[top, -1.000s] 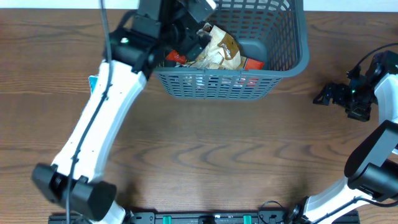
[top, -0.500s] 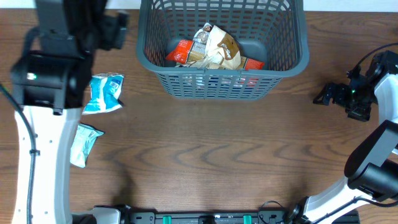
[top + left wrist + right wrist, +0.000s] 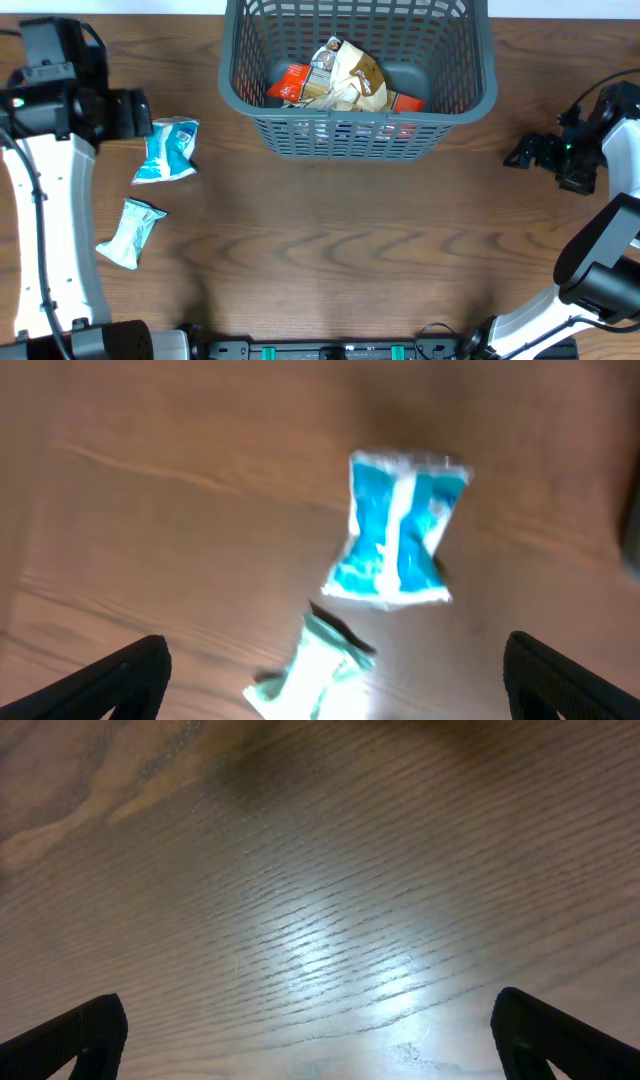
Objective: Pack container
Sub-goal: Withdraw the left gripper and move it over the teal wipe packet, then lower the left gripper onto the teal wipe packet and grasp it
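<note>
At twelve o'clock on the surface point(image 3: 330, 250), your container point(image 3: 350, 140) sits with snack packets point(image 3: 345, 75) inside.
You have both hands spread wide, gripping nothing: left hand point(image 3: 138, 113) at nine o'clock, just beside a blue packet point(image 3: 168, 150); right hand point(image 3: 520, 152) at three o'clock.

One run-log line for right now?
left gripper: open, empty, by blue packet | right gripper: open, empty | container: snacks inside | teal packet: on table

We find open bench point(image 3: 350, 250) in front of the container point(image 3: 460, 100) and around the right tool point(image 3: 518, 152). On the left, the upper blue packet point(image 3: 168, 150) and lower blue packet point(image 3: 130, 232) lie in the way.
</note>
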Robot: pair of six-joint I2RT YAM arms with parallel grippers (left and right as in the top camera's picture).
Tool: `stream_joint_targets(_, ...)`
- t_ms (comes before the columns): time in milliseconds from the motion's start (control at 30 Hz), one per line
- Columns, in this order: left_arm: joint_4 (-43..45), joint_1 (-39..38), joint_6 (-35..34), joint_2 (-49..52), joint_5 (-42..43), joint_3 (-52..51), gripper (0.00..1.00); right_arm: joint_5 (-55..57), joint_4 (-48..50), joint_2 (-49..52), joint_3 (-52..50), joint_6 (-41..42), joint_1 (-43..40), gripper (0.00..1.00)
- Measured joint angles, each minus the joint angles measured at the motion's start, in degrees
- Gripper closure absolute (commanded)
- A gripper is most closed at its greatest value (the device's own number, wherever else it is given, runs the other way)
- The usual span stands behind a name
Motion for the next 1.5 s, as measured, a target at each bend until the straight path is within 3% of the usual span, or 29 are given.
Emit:
stream_joint_targets(167,1.53,0.00,-0.39,0.00,0.90,-7.19,0.01,0.00,0.00,0.00,0.00,0.00,0.00,0.01)
stream_joint_targets(500,-12.46,-1.86,-1.42,-1.55,-1.44,-9.88,0.01,0.00,0.92,0.00,0.00,0.00,0.00,0.01)
stream_joint_targets(800,-12.13,-3.93,-0.96,-20.90,-2.56,-14.93,0.01,0.00,2.54,0.00,0.00,0.00,0.00,0.01)
stream_joint_targets(933,-10.75,-3.93,4.68,-30.38,-0.68,-20.68,0.01,-0.02,2.86,0.00,0.00,0.00,0.00,0.01)
stream_joint_targets(1100,-9.64,-3.96,15.45,-34.62,0.79,-26.69,0.01,-0.31,3.13,0.00,0.00,0.00,0.00,0.01)
stream_joint_targets(1300,-5.09,-2.47,21.42,-30.56,1.16,-31.98,0.01,-0.59,3.19,0.00,0.00,0.00,0.00,0.01)
stream_joint_targets(1500,-1.55,3.74,24.59,-22.25,3.02,-33.05,0.01,-0.76,3.34,0.00,0.00,0.00,0.00,0.01)
